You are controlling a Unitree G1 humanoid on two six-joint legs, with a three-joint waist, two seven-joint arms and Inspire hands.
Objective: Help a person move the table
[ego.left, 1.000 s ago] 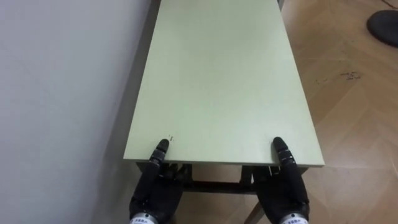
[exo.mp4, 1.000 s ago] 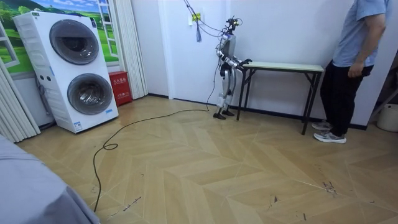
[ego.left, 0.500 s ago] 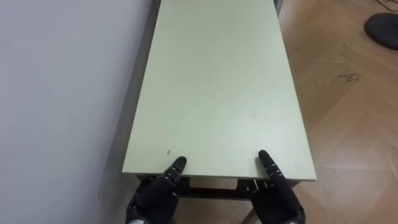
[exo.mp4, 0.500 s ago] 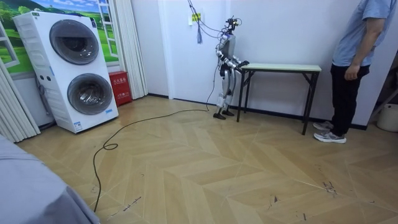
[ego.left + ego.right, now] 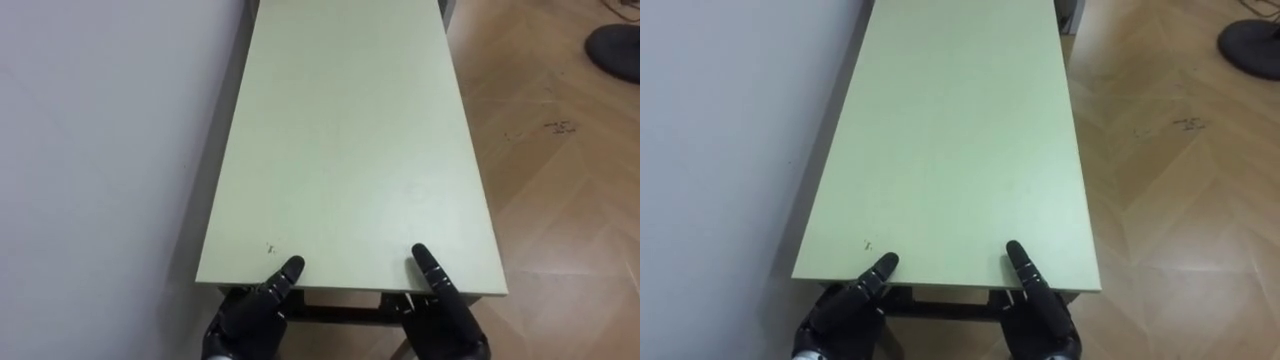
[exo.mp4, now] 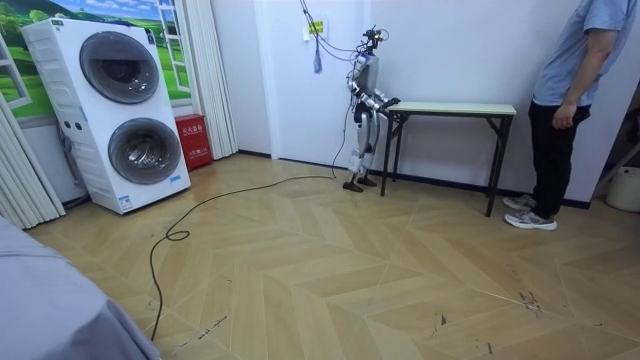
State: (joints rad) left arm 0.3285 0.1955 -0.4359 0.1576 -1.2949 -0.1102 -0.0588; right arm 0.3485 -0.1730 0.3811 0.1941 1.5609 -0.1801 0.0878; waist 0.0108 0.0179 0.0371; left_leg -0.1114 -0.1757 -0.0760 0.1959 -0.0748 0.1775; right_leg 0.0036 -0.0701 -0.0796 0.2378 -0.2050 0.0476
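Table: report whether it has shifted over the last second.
Yes. The table has slid slightly toward the robot: its near edge sits lower against the floor scuff, which barely shifted.

Long pale green table (image 5: 350, 140), dark metal legs, level, alongside white wall

Plain white wall (image 6: 450, 50); herringbone light-wood parquet floor (image 6: 350, 280); stacked white front-loading washing machines (image 6: 120, 110) beside pale curtains (image 6: 215, 80).

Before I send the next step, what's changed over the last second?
Along the near edge of the table, the left hand and right hand slid closer together. The person at the far end leaned back, away from it. The table still stands beside the wall, with the robot at its end.
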